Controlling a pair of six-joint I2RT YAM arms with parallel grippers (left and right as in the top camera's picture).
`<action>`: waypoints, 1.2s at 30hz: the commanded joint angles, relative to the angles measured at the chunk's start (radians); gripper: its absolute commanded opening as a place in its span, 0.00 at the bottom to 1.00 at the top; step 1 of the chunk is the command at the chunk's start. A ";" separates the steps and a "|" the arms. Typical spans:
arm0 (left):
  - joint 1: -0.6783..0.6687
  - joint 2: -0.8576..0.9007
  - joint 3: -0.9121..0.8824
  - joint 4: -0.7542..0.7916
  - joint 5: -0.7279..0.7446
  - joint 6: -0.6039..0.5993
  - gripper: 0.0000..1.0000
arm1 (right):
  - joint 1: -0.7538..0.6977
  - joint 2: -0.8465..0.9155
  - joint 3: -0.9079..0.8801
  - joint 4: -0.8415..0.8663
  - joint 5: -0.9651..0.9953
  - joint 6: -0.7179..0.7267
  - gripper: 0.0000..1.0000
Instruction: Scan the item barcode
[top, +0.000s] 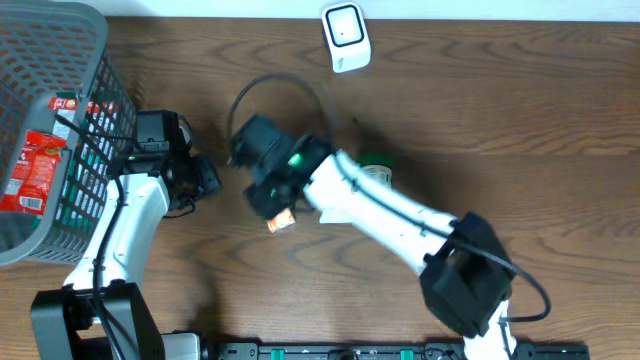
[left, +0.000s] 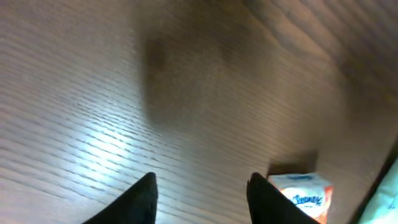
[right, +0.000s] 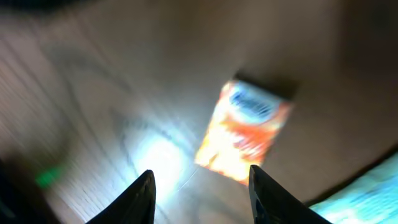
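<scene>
- Our left claw (left: 201, 179) stands open over the bare wooden bench (top: 520, 110), with nothing between its fingers.
- Our right claw (right: 201, 172) is open too, and empty.
- The orange packet (right: 245, 138) lies flat on the bench just beyond the right claw, free of both claws.
- The white scanner (top: 345, 37) sits at the far edge, well apart from the packet.
- A grey basket (top: 90, 60) stands on our left.

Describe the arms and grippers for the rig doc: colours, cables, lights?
The left arm and right arm have white tubular links and boxy black joint housings. The right one has a green light near the wrist and a looping black cable. The left gripper and right gripper each have two black tapered fingers.
</scene>
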 joint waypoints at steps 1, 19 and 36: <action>0.002 0.005 -0.003 -0.005 -0.027 -0.001 0.51 | 0.082 0.004 -0.057 0.009 0.208 0.027 0.43; 0.002 0.005 -0.003 0.005 -0.081 -0.001 0.85 | 0.119 0.005 -0.329 0.325 0.583 0.111 0.53; 0.002 0.005 -0.003 0.005 -0.081 -0.001 0.85 | 0.088 0.003 -0.110 0.194 0.520 -0.164 0.45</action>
